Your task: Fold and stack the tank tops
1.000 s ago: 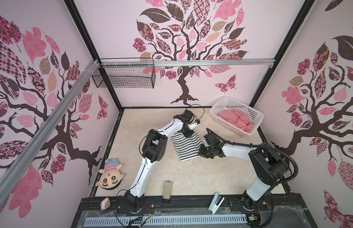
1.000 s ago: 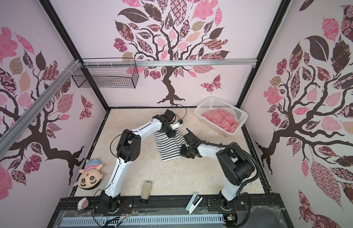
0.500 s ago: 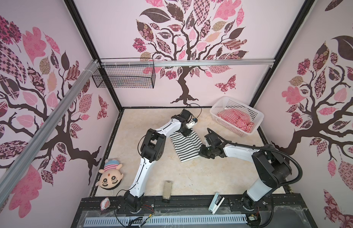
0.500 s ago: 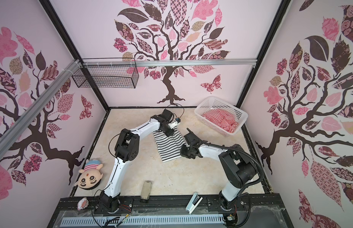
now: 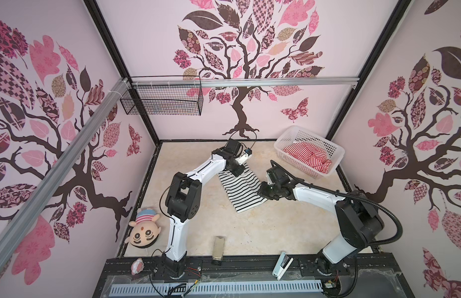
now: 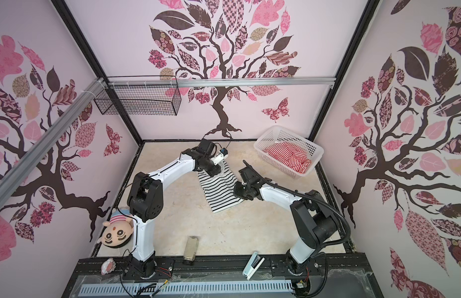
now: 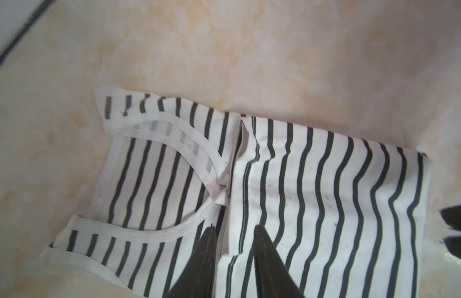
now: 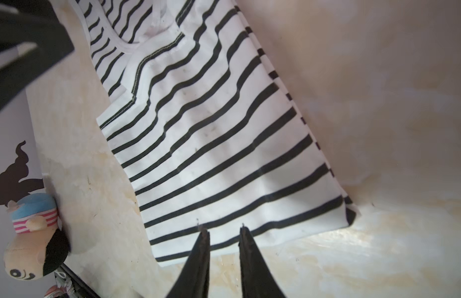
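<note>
Through my left wrist camera, the left gripper [image 7: 234, 228] has its two dark fingers a little apart. Their tips hover above the black-and-white tank top [image 7: 327, 206] where a stitched hem edge lies doubled over the neckline. I see no cloth clamped between them.

The right gripper [image 8: 221, 228] also has its jaws narrowly parted. Its tips sit at the garment's outer edge with flat fabric showing in the gap, and they pinch nothing.

In both top views the folded black-and-white tank top [image 5: 241, 187] [image 6: 220, 189] lies flat on the marbled tabletop [image 5: 198, 232], near the white lattice basket [image 5: 285, 139] [image 6: 266, 138] but not touching it. My left arm is over the end of the top nearer the basket, and my right arm is at the side facing the basket.

The red-and-white tank top [image 5: 305, 156] [image 6: 287, 157] lies crumpled inside the basket. A plush doll head [image 5: 144, 231] sits well apart from the basket, beyond the folded top.
</note>
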You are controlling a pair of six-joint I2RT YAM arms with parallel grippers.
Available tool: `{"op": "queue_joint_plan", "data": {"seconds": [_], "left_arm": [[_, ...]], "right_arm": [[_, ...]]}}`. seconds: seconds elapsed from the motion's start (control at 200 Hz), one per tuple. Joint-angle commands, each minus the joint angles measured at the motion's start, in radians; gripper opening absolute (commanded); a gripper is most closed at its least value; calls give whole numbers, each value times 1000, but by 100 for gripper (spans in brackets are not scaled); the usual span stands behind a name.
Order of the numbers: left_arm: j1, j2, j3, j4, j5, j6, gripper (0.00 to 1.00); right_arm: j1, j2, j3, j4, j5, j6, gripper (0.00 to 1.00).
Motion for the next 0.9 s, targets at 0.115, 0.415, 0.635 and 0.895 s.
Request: {"op": "queue_joint_plan", "data": {"seconds": [0.115,0.415,0.635,0.895], "left_arm": [[2,-28,-185,31,-50,1,29],[29,-92,-355,51,-142,52,28],[62,-115,-409,51,-175,93,28],[60,-176,-434,-12,-84,126,28]], "right_arm": [[-76,127,68,10,-13,-38,22],[-85,150,-31,40,-24,-19,21],[-48,25,-234,44,16,29,21],[87,-230,-509,42,45,199,21]]}}
